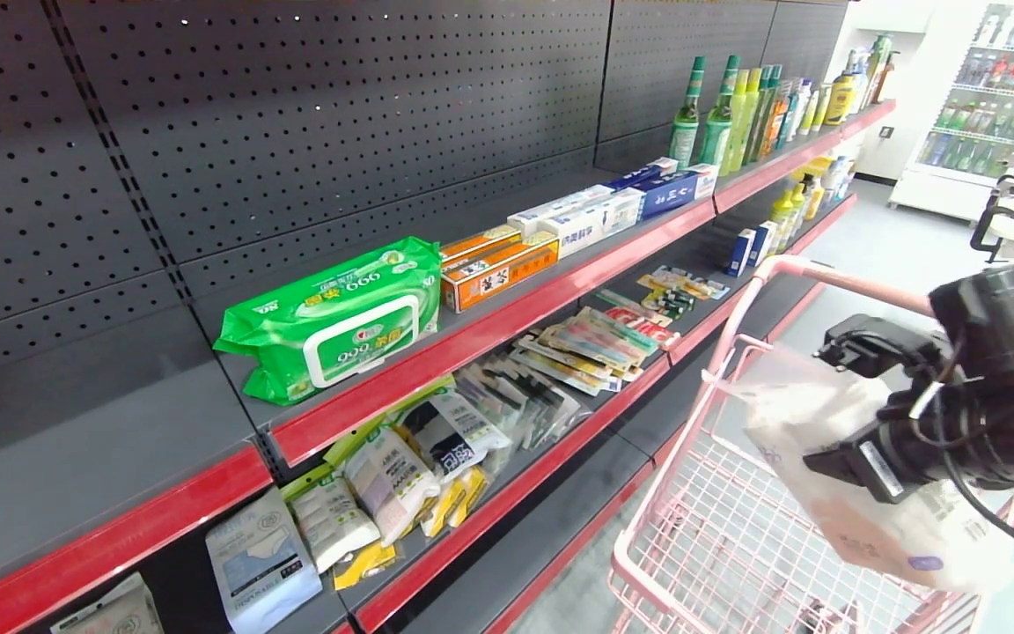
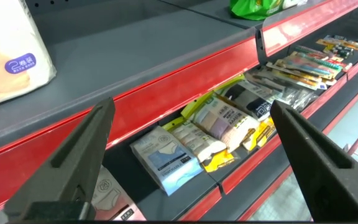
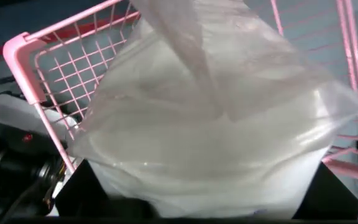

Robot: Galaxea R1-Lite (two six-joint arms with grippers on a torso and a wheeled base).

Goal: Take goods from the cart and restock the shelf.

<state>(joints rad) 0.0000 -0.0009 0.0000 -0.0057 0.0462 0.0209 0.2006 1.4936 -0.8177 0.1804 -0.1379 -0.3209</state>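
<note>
At the right gripper, mid-right of the head view: clamped from both sides on a white plastic-wrapped pack, held above the pink cart in the lower right. Under the pack, bare wire mesh of the cart's basket.

At the left gripper: spread wide, gripping nothing, facing the shelf.

On the shelf's top board, centre-left: a green wipes pack, then orange boxes, white and blue boxes, and bottles toward the upper right. On the board below, lower centre: sachets and flat packets in overlapping rows.

Beyond the left gripper, on a grey board: a white roll pack with a blue label.
</note>
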